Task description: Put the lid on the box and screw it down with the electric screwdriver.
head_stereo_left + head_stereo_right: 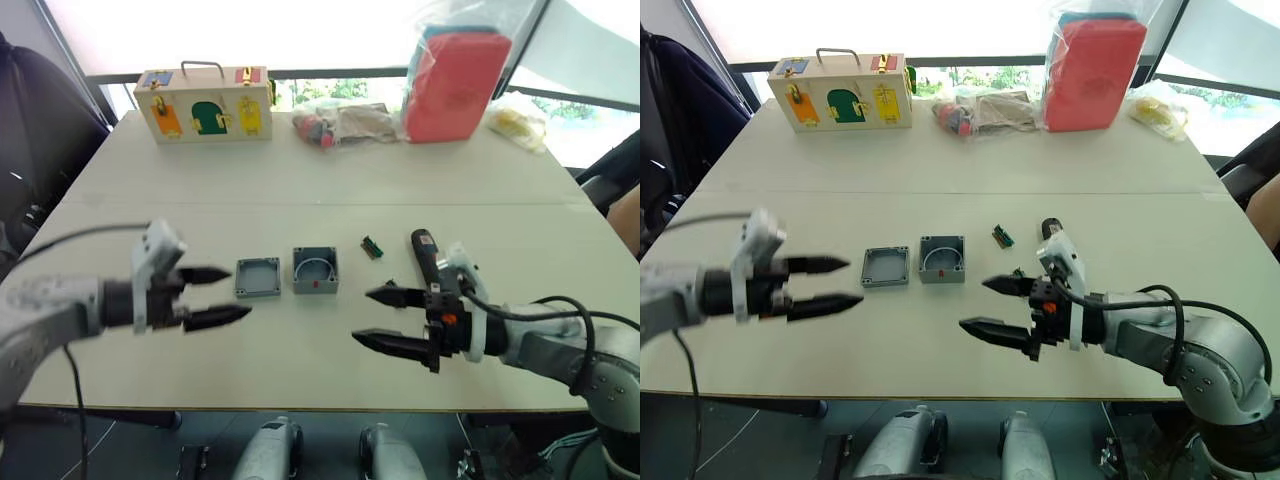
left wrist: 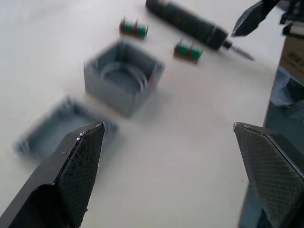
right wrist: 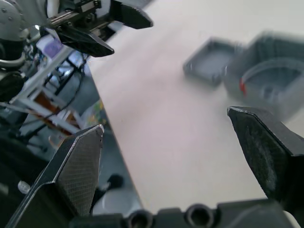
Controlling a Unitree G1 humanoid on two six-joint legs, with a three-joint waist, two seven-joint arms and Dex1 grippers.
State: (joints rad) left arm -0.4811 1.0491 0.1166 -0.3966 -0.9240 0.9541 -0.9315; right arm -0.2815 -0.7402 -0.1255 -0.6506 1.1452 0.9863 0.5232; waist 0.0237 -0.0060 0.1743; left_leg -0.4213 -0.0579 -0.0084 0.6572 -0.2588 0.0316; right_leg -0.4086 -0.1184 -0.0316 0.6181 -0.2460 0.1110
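Observation:
The grey lid (image 1: 257, 278) lies rim-up on the table, just left of the deeper grey box (image 1: 315, 270), which stands open-side up with a red mark on its near wall. The black electric screwdriver (image 1: 424, 253) lies on the table right of the box, partly behind my right arm. My left gripper (image 1: 222, 295) hovers open just left of the lid, holding nothing. My right gripper (image 1: 375, 318) hovers open in front of the box and screwdriver, also holding nothing. The left wrist view takes in the lid (image 2: 54, 133), the box (image 2: 122, 77) and the screwdriver (image 2: 190, 23).
Two small green connector pieces (image 1: 372, 247) (image 2: 188, 51) lie between box and screwdriver. At the far edge stand a wooden box with coloured doors (image 1: 206, 104), a bag of small items (image 1: 340, 122), a red case in plastic (image 1: 455, 80) and a yellow-filled bag (image 1: 518, 122).

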